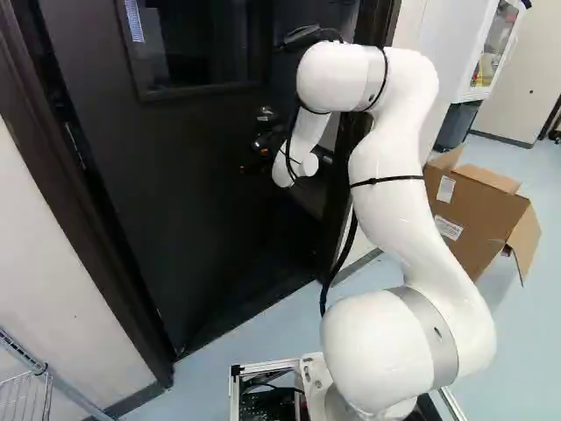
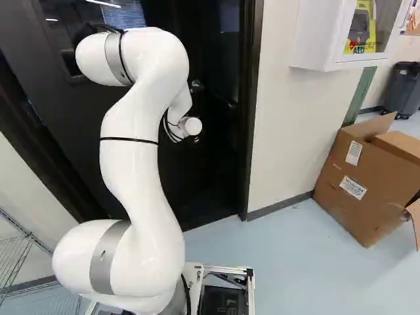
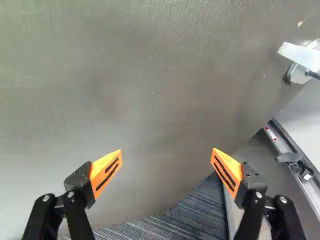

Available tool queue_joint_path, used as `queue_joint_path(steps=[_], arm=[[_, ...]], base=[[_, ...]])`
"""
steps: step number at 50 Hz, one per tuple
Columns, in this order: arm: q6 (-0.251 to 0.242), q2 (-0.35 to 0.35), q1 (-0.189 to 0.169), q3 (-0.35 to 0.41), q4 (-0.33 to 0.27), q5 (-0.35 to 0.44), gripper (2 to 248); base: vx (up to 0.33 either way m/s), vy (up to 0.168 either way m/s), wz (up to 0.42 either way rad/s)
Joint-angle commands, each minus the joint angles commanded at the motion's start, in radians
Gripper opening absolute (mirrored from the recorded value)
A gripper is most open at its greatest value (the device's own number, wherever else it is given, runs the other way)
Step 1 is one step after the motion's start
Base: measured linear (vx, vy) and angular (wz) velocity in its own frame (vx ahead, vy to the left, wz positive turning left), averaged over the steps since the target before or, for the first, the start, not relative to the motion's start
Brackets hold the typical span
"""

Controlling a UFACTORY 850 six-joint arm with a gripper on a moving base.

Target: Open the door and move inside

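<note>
My gripper (image 3: 166,154) had its fingers (image 3: 106,172) spread and empty, facing the door (image 3: 150,95), which seemed already partly open, with carpet (image 3: 185,217) showing past its edge, so I judged that opening it wider and moving inside were left.

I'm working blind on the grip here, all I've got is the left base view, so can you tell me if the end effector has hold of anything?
Observer: No. In the wrist view the end effector stands with its fingers wide apart and nothing gripped.
Operator: Okay, is the handle lined up between them?
Observer: It isn't; the lever handle lies out past one finger, off to the side.
Operator: And what's beyond the door, anything I'd miss?
Observer: A striped floor covering shows past the lower edge of the door.
</note>
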Motion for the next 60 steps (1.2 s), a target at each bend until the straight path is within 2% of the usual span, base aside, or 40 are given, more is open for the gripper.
queue_joint_path(steps=[27, 60], arm=[[0.0, 0.091, -0.028, 0.128, 0.0, 0.0, 247], [0.0, 0.238, -0.059, 0.325, 0.008, 0.0, 247]], base=[[0.0, 0.0, 0.0], [0.0, 0.0, 0.0]])
